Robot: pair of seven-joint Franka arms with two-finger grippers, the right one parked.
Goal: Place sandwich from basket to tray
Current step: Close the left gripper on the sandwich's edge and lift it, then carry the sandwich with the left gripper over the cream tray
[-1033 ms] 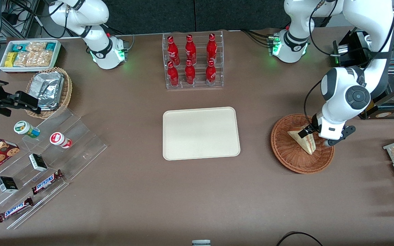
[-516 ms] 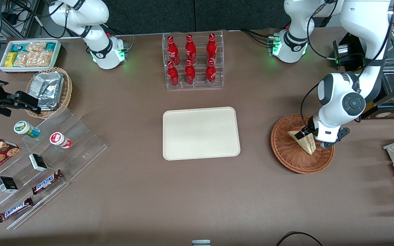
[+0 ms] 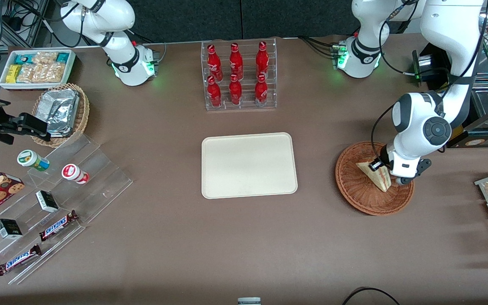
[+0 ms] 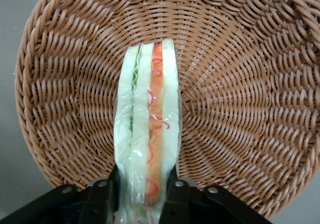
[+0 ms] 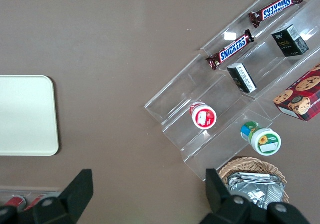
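The tabletop [image 3: 163, 237] fills the front view, with the cream tray [image 3: 249, 165] at its centre, bare. At centre right sits the reddish-brown wicker basket [image 3: 373, 178], well apart from the tray. In it the wrapped sandwich [image 3: 374, 174] stands on edge, filling uppermost. The pincer [image 4: 142, 196] is clenched on the sandwich's thick end. Lifting well means rising straight until the wedge clears the rim, squeezing gently so the soft bread is not crushed.
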